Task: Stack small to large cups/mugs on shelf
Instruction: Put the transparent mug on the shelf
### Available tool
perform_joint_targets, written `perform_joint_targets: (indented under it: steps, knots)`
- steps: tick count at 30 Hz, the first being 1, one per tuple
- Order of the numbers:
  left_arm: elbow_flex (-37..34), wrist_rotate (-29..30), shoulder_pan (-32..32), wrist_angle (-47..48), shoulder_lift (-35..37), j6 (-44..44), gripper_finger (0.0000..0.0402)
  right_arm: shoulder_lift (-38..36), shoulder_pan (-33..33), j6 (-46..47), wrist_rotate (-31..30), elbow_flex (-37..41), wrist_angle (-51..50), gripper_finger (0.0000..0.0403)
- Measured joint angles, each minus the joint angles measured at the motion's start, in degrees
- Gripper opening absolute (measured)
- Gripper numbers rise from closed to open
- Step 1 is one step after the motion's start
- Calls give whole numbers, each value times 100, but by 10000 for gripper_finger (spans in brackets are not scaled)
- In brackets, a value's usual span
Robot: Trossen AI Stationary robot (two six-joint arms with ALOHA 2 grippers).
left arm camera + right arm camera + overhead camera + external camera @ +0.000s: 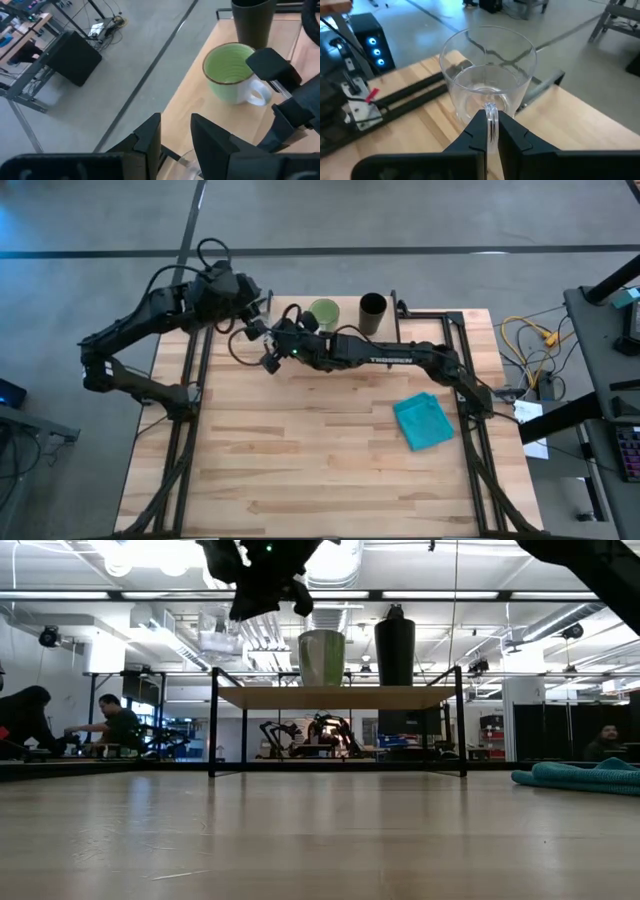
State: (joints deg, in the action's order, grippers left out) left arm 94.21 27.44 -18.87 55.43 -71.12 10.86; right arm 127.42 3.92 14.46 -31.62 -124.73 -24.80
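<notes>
The right arm, lettered TROSSEN, has its right hand [491, 131] pinched on the clear glass cup's [487, 75] handle; the left hand [176, 131] is slightly parted, empty.

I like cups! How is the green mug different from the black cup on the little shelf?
The green mug is short, wide and light green, with a whitish handle; the black cup is taller, narrower and dark, with no handle showing. The green mug stands nearer the right claw, the black cup farther along. Both stand upright on the shelf.
</notes>
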Motion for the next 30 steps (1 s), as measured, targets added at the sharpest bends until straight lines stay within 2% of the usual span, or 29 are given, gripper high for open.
perform_joint_targets:
  steps: [8,14,18,30]
  knots:
    - [-8,-8,7,33,8,1,93,-123,-26,399,-446,-46,-920,14]
    - [-11,-10,7,22,-39,2,93,-127,-29,437,-489,-43,-851,14]
    - [-11,-10,7,11,-32,2,93,-127,-26,528,-779,-41,-1196,14]
    - [-11,-10,7,5,-32,-1,93,-127,210,803,-723,31,-1485,14]
